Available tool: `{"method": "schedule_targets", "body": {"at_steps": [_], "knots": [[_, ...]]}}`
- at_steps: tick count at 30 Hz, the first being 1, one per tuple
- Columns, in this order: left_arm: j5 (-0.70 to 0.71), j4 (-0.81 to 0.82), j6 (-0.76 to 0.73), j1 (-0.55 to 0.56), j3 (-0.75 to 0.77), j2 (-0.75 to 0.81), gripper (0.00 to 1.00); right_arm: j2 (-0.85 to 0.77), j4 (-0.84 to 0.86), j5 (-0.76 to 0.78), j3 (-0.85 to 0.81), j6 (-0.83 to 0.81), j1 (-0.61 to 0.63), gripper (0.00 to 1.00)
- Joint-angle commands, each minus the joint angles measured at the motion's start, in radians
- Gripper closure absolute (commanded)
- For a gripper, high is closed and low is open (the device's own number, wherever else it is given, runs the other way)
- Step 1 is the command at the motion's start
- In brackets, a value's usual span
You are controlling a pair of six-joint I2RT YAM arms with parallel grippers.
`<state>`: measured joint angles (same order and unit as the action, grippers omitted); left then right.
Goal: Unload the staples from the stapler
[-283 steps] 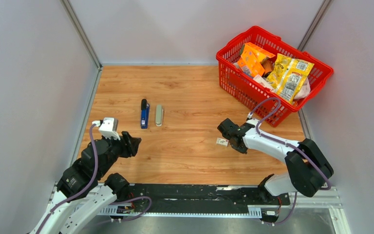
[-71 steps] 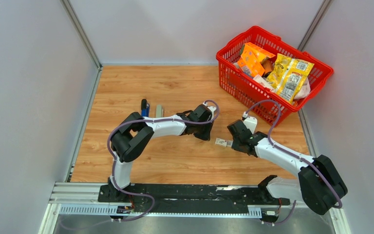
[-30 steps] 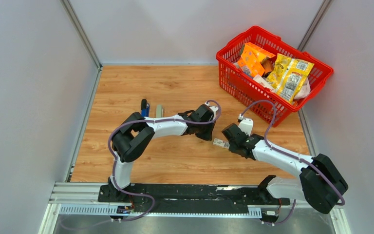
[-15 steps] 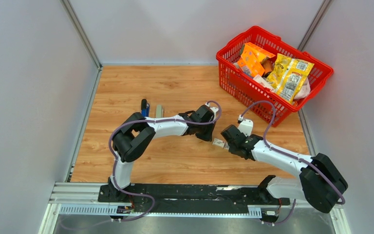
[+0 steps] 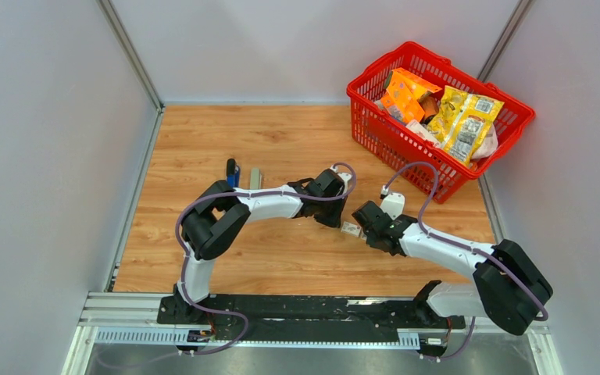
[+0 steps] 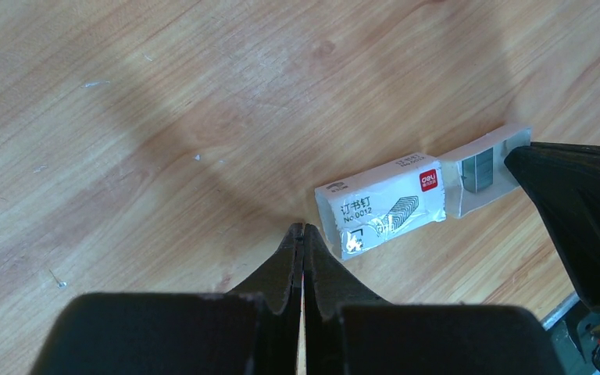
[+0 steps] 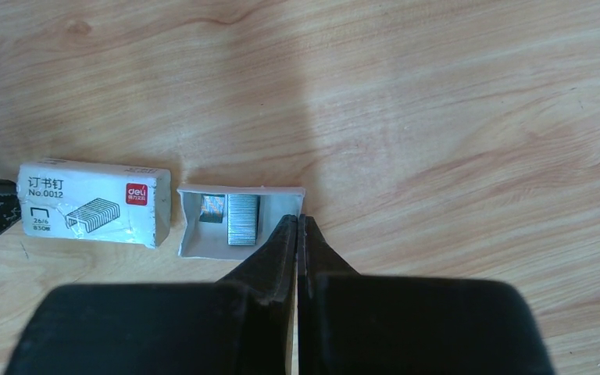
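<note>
The blue and black stapler (image 5: 232,171) lies at the left of the wooden table, partly behind my left arm. Silvery staples (image 7: 243,219) lie in a small open white tray (image 7: 195,244), pulled out of its white printed sleeve (image 7: 94,205). My right gripper (image 7: 298,219) is shut, with its tips against the tray's right end. My left gripper (image 6: 303,228) is also shut and holds nothing; its tips are at the sleeve's (image 6: 381,205) near left corner. From above, both grippers (image 5: 336,219) (image 5: 362,222) meet around the little box (image 5: 350,229).
A short grey strip (image 5: 255,176) lies beside the stapler. A red basket (image 5: 375,129) filled with orange and yellow packets stands at the back right. Grey walls close in the table on the left, back and right.
My right gripper has crept a little to the left, nudging the tray and sleeve toward the left gripper. The left arm has come down and across to the little box.
</note>
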<state>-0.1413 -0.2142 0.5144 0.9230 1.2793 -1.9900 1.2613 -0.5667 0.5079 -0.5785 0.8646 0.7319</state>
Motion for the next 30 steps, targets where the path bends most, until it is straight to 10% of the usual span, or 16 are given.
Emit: {"method": "schedule_targets", "body": {"at_steps": [1,30], "knots": [[-0.007,-0.001,-0.007,0.008,0.037,-0.012,1.0,0.003,0.033,0.037,-0.009,0.019,0.006,1.0],[-0.014,-0.005,-0.007,0.014,0.04,-0.02,1.0,0.016,0.056,0.04,-0.032,0.024,0.006,1.0]]}}
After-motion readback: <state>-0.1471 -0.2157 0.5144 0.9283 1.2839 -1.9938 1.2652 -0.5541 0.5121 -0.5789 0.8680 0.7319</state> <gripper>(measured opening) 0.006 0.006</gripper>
